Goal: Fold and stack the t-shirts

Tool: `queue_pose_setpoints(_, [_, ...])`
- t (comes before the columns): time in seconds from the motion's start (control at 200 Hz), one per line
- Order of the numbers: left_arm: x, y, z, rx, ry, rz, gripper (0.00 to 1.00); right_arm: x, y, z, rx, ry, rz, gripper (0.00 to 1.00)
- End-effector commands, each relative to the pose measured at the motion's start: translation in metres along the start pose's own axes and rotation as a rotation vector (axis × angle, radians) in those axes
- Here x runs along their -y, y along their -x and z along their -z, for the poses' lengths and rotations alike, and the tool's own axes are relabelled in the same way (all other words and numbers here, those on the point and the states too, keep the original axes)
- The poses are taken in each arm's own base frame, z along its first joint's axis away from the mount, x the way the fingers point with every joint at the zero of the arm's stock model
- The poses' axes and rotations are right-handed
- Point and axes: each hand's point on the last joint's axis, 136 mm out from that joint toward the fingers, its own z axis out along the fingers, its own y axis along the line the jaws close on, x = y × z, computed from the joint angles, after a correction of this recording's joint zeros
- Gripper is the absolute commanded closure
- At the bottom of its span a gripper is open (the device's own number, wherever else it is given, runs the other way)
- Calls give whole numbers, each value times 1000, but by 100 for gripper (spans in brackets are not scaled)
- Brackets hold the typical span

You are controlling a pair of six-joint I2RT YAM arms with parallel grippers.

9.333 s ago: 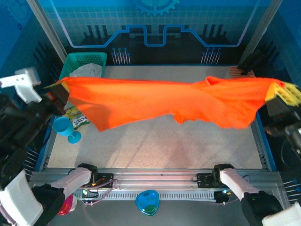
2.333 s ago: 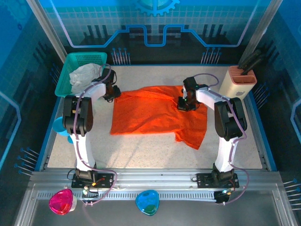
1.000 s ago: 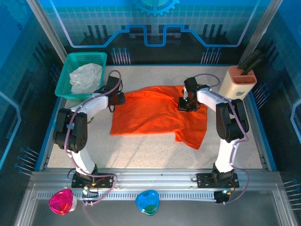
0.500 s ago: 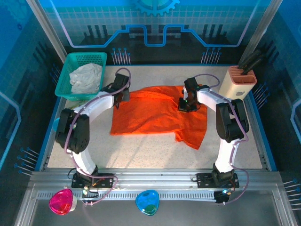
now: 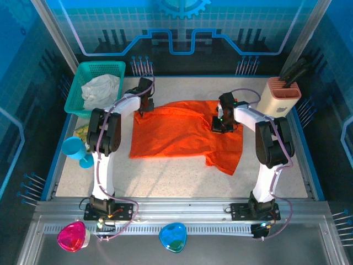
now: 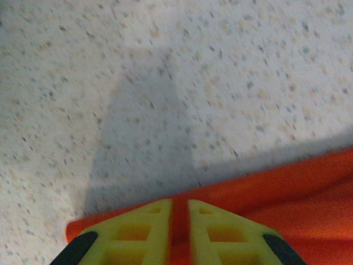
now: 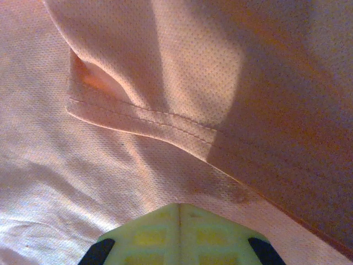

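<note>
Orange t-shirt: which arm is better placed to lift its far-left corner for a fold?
Left. The left gripper sits at the far-left corner of the orange t-shirt, jaws nearly shut over its edge. The right gripper, shut, rests on the shirt's far-right part.

The orange t-shirt (image 5: 182, 132) is glowing bright orange, plain all over. Up close in the right wrist view, its cloth is looking pale and peachy, with tiny dots and two rows of stitches. The whitish-grey t-shirt (image 5: 101, 88) is looking pale against the teal basket (image 5: 102, 68), which is showing a net of little holes. The table (image 5: 182, 176) is looking creamy with lots of dark speckles. The left gripper (image 6: 179, 205) is showing yellow fingers with black corners. The right gripper (image 7: 179, 207) is showing paler, greenish-yellow ones. The cup (image 5: 73, 148) is looking light blue.
</note>
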Motion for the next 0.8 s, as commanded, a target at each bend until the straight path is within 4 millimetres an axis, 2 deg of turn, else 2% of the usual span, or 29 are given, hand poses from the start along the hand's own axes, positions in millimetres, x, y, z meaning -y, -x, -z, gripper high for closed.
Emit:
queue_pose_setpoints(0.0, [13, -3, 28, 32, -59, -20, 84, -3, 1, 8, 5, 27, 2, 100])
queue_pose_setpoints(0.14, [20, -22, 27, -20, -102, -38, 86, -7, 1, 8, 6, 50, -1, 100])
queue_pose_setpoints(0.335, [34, -37, 28, -57, -130, -83, 86, -6, -3, 10, 11, 50, 1, 100])
queue_pose_setpoints(0.54, [44, -61, 18, -156, -140, -100, 87, -4, -6, 16, 17, 54, -3, 100])
queue_pose_setpoints(0.796, [50, -87, 25, -208, -121, -120, 88, 2, -6, 28, 38, 55, -8, 100])
